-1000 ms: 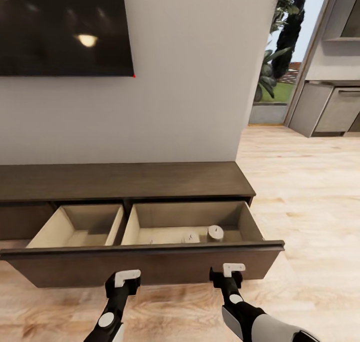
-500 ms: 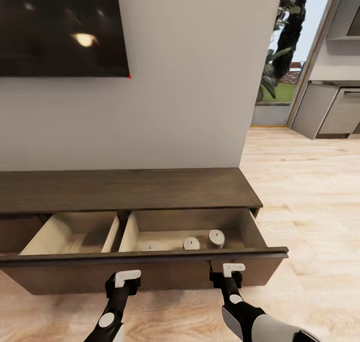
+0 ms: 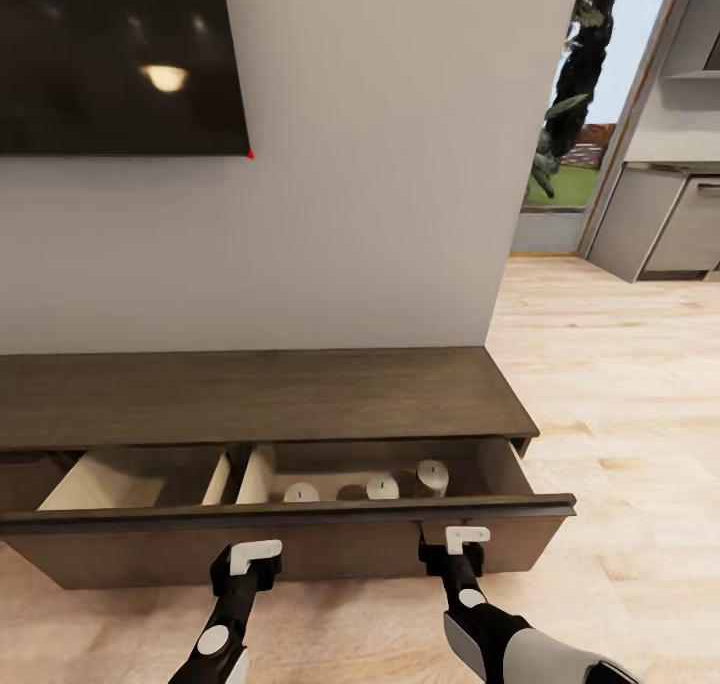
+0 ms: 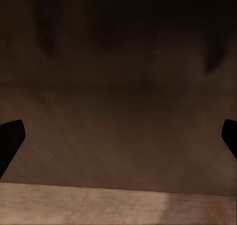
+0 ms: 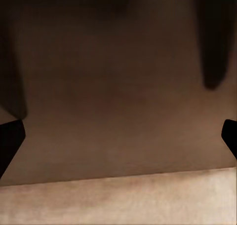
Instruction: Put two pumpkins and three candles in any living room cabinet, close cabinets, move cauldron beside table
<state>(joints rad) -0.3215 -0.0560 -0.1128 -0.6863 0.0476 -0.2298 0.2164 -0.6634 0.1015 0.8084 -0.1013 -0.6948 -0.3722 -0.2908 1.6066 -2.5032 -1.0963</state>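
The cabinet [image 3: 270,394] sat at twelve o'clock, its drawer [image 3: 290,539] part-open with three candles [image 3: 380,486] inside. Both the left gripper [image 3: 255,554] and right gripper [image 3: 467,537] were spread wide, empty, against its front. It probably slides stiffly; flat pushes suit.

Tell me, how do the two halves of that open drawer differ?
The right compartment holds three candles, standing in a row; the left compartment shows no contents, though the drawer front hides its near floor. The right one is wider than the left. Both share pale beige walls and one dark-brown front.
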